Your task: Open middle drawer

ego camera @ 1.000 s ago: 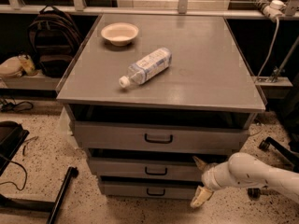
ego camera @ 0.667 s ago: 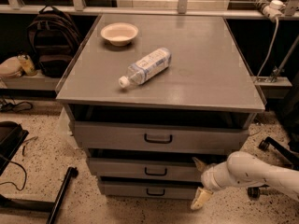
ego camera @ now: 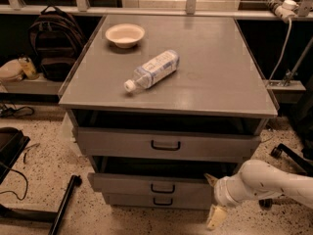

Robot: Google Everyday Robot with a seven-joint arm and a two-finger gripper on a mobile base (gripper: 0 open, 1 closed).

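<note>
The middle drawer (ego camera: 127, 184) is a wide grey metal drawer with a small dark wire handle (ego camera: 162, 187). It sits between the taller top drawer (ego camera: 122, 143) and the thin bottom drawer (ego camera: 132, 199). It stands partly pulled out, with a dark gap above its front. My gripper (ego camera: 213, 199) is at the right end of the middle drawer's front, with its fingers spread apart. One fingertip (ego camera: 211, 179) is by the drawer's upper right corner. The other (ego camera: 215, 218) hangs below it near the floor. It holds nothing.
A plastic water bottle (ego camera: 151, 70) lies on the cabinet top (ego camera: 220, 77), with a shallow bowl (ego camera: 125, 35) at the back left. A backpack (ego camera: 54, 43) stands to the left and a black bar (ego camera: 62, 204) lies on the floor. Cables and a stand are at the right.
The middle drawer's front has slid out a little toward the camera. My gripper has moved slightly down and to the right with it. The other drawers have not moved.
</note>
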